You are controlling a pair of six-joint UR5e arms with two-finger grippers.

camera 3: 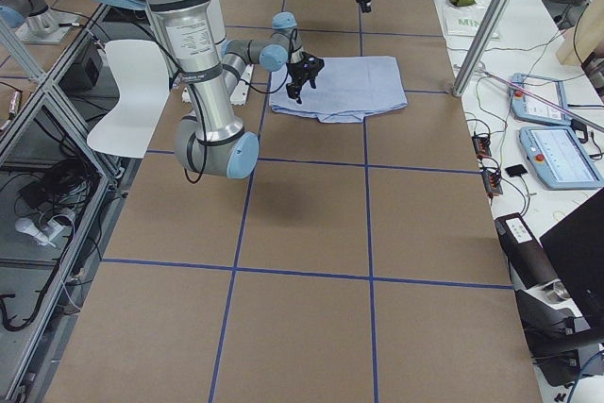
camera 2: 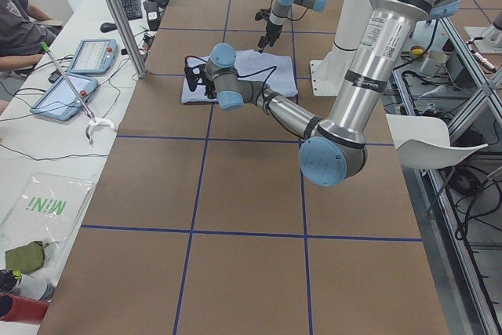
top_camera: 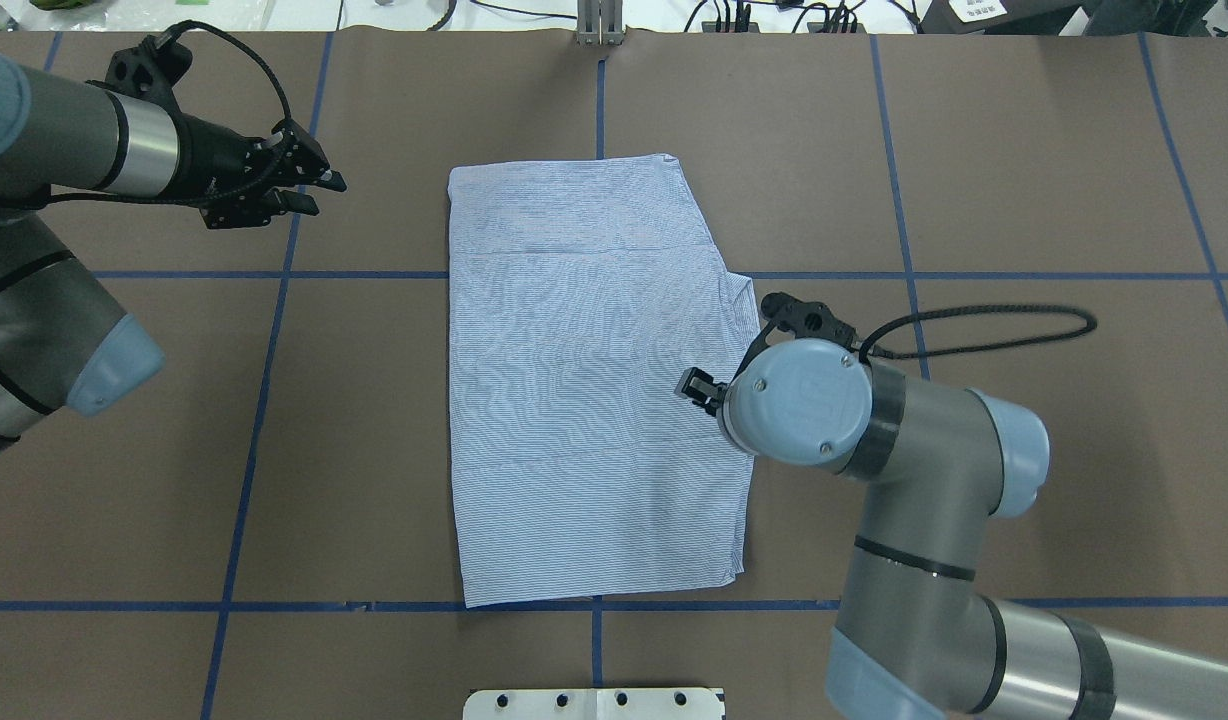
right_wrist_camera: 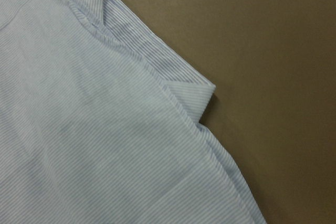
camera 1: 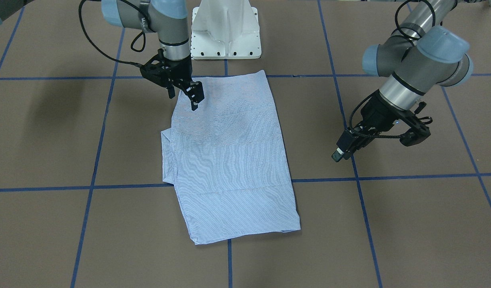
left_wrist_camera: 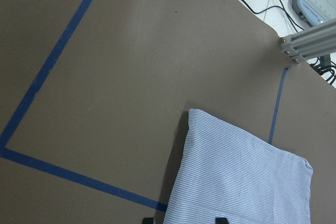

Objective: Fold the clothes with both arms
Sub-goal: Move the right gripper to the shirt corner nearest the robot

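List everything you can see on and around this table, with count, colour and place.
shirt: one, light blue with fine white stripes, folded flat at the table's middle.
table: one, brown with a blue tape grid.
pedestal base: one, white, on the robot's side of the shirt.
tablets: two, blue-grey, on the white side bench.
person: one, dark grey top, seated at that bench.
arms: two, grey with light blue caps; left arm, right arm.
left gripper: one, black, open, over bare table beside the shirt.
right gripper: one, black, open, over the shirt's edge.
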